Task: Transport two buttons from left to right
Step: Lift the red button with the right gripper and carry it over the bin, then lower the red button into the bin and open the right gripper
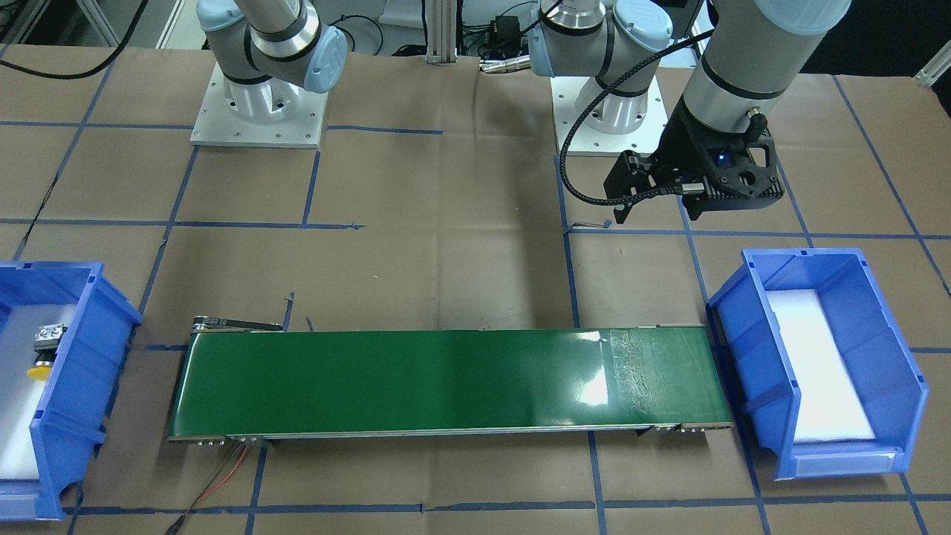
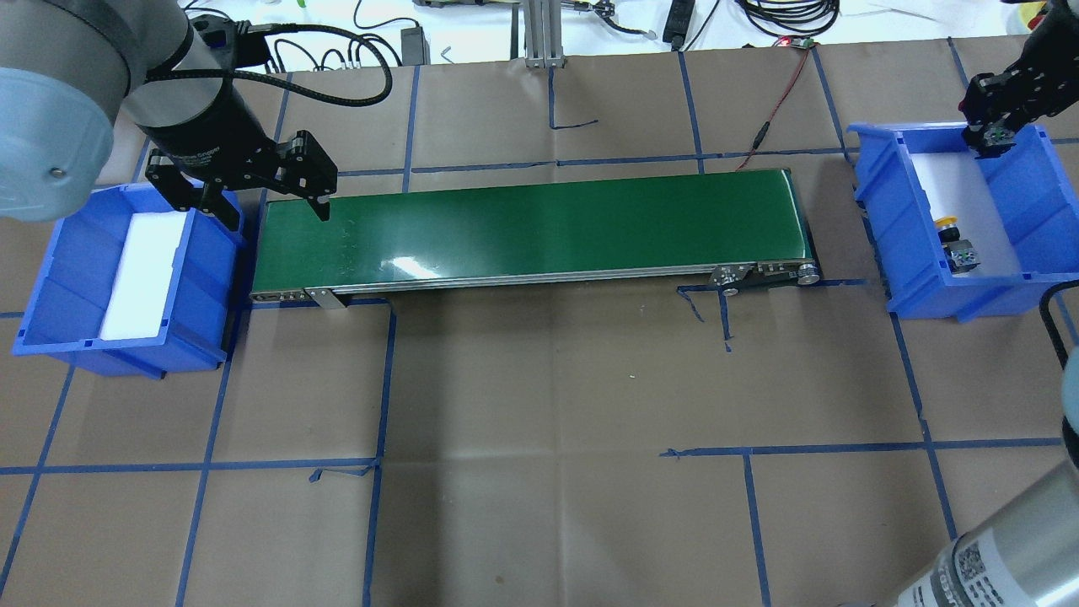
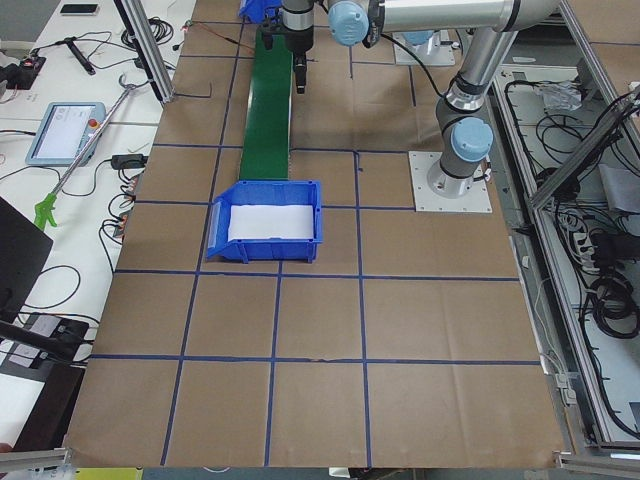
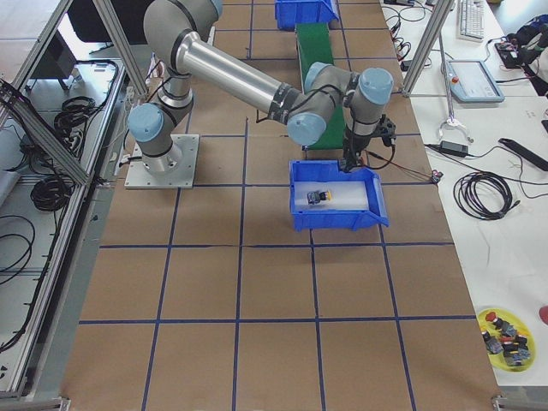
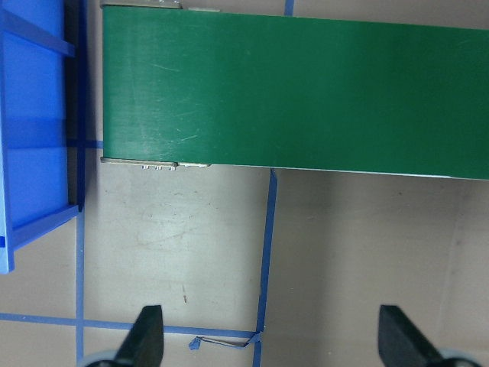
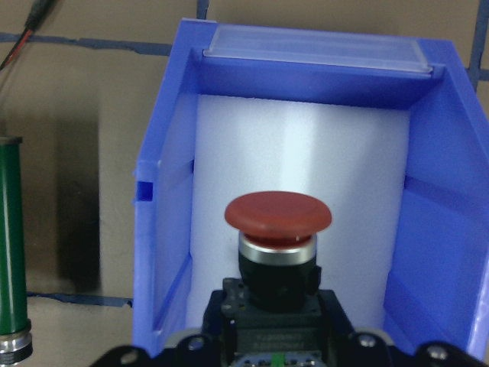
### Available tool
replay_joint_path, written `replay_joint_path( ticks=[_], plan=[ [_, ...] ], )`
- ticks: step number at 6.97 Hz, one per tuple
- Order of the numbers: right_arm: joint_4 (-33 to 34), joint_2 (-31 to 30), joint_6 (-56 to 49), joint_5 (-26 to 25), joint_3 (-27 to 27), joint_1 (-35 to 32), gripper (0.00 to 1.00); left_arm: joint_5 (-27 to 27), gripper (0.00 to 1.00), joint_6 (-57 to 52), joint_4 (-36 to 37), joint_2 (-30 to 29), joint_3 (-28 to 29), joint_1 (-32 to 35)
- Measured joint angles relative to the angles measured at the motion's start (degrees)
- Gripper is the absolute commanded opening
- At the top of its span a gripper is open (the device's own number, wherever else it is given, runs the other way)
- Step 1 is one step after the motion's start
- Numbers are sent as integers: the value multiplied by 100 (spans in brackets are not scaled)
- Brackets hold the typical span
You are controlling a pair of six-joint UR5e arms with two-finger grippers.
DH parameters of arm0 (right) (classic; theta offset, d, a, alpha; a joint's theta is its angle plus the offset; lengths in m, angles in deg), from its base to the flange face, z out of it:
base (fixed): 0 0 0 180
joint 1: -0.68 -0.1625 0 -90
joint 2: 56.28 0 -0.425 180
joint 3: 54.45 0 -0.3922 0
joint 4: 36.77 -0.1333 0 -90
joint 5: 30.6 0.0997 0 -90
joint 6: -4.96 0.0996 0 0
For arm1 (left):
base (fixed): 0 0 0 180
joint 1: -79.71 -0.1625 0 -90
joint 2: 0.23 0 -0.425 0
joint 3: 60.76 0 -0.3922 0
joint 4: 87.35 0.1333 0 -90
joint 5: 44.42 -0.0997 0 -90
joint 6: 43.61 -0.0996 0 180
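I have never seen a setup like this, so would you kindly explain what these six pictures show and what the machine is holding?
This is a two-armed robot at a paper-covered table. Four pictures come from fixed cameras: facing the robot, over its shoulders, and at each table end. Two come from cameras on its wrists. On the table lie a green conveyor belt and a blue bin at each end. The left bin holds only white padding; the right bin holds a yellow button. The left fingers are spread and empty near the belt. The right fingers grip a red button above the right bin.
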Motion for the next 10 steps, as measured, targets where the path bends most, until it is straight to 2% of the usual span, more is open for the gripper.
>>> replay_joint_path(
  ticks=[3,6,7,8,9,10],
  plan=[
    [43,603,158,-5,190,16,7,0,100,9,-2,-4,7,0],
    [124,924,272,7,139,16,8,0,100,10,-3,-10,9,0],
    [145,998,276,-3,120,19,15,0,100,10,-1,-10,9,0],
    [153,1049,277,-20,113,21,76,0,100,10,0,-8,9,0],
    [172,1077,279,-13,110,20,95,0,100,10,0,-5,9,0],
    [203,1095,283,20,108,17,99,0,100,10,0,-4,9,0]
  ],
)
